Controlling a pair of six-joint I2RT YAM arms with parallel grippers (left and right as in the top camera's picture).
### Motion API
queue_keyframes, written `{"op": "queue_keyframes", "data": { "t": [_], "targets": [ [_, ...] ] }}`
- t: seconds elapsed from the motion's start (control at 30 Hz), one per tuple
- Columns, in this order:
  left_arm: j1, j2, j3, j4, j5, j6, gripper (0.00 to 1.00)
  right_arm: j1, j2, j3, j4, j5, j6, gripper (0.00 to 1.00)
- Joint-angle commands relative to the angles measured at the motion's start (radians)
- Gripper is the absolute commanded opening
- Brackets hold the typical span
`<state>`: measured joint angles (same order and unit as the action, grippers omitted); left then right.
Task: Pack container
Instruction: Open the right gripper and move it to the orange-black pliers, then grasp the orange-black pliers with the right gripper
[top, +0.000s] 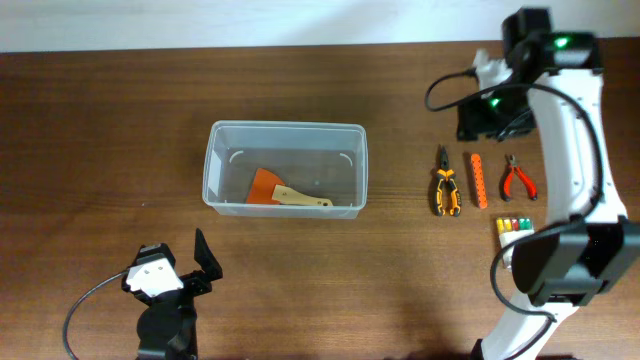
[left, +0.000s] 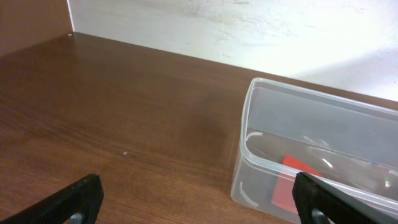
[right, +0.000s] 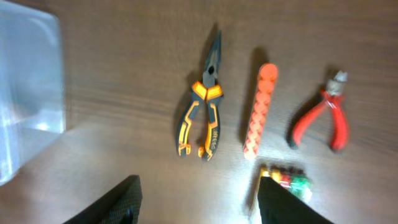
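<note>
Two open, empty grippers: left gripper (left: 199, 198) near the container (top: 285, 168), right gripper (right: 198, 200) aimed at the needle-nose pliers (right: 202, 118) right of the container. Risk of pinching one handle only, through an off-centre descent.

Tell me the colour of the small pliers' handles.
Red; the small pliers show best in the right wrist view.

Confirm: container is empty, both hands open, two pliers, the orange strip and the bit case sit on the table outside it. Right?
Not empty. The container holds an orange scraper with a pale handle, as the overhead view shows. The rest stands: left hand and right hand open; yellow-black pliers, red pliers, orange strip and bit case on the table outside it.
</note>
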<state>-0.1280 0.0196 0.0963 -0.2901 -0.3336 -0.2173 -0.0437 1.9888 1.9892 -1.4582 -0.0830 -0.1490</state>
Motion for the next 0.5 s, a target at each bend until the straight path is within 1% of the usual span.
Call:
{"op": "queue_keyframes", "data": {
  "t": [0.0, 0.07, 0.27, 0.47],
  "targets": [
    [-0.003, -0.008, -0.003, -0.002, -0.003, 0.009, 0.99, -0.003, 0.007, -0.184, 0.089, -0.019, 0.009, 0.6],
    [-0.003, -0.008, -0.003, -0.002, -0.003, 0.009, 0.99, -0.003, 0.007, -0.273, 0.148, -0.019, 0.008, 0.6],
    [-0.003, -0.008, -0.003, -0.002, -0.003, 0.009, 0.99, -0.002, 0.007, -0.435, 0.266, -0.02, 0.013, 0.58],
    [-0.003, -0.008, -0.003, -0.002, -0.003, 0.009, 0.99, 0.003, 0.008, -0.538, 0.346, -0.072, 0.041, 0.52]
  ]
}}
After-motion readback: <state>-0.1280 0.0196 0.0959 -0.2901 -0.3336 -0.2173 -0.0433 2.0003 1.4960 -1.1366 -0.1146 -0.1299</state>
